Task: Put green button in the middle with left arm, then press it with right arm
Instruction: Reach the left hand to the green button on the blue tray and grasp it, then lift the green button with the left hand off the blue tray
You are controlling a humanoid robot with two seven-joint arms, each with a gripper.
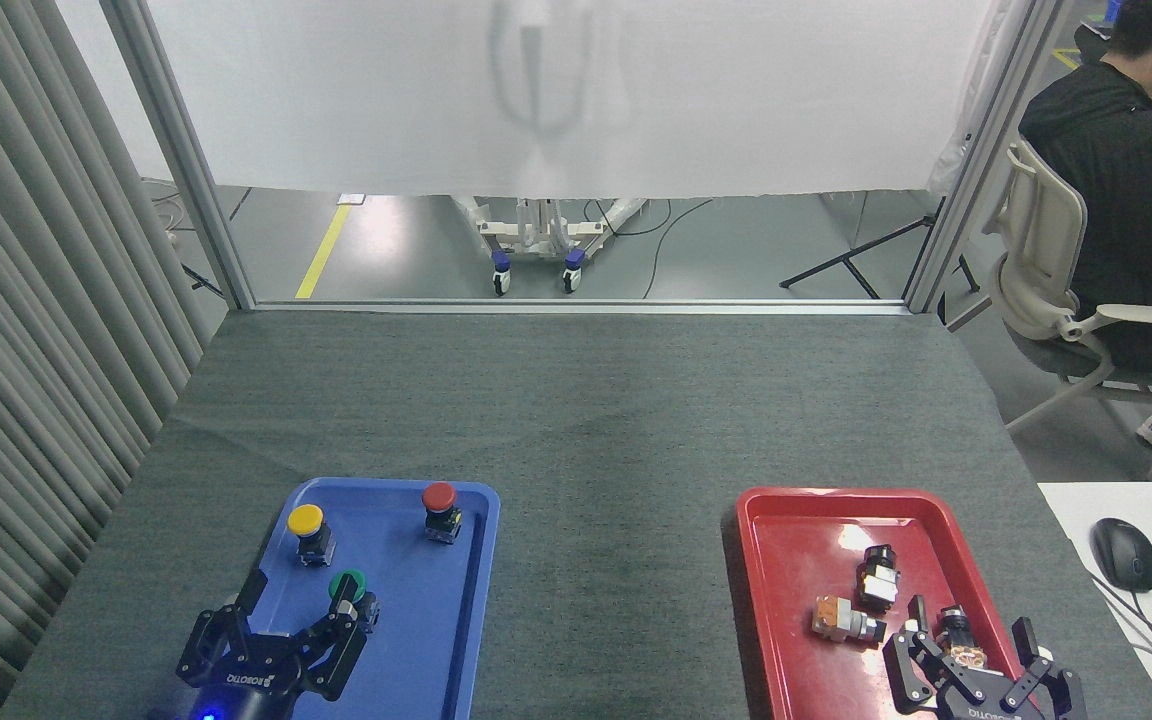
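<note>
The green button [347, 585] stands upright in the blue tray [436, 640], toward its near left part. My left gripper [301, 602] is open at the tray's near left corner. Its right fingertip [345, 618] is above the button, and the button is not between the fingers. My right gripper [968, 620] is open low over the red tray [796, 540], with a small switch body lying in the tray below its fingers. The middle [616, 500], dark grey cloth between the two trays, holds nothing.
A yellow button [305, 521] and a red button [438, 498] stand further back in the blue tray. Three small switch bodies [876, 575] [841, 620] lie in the red tray. A grey curtain [26, 350] lines the left side. A person sits on a chair [1046, 260] at the right, by a white desk with a mouse [1123, 553].
</note>
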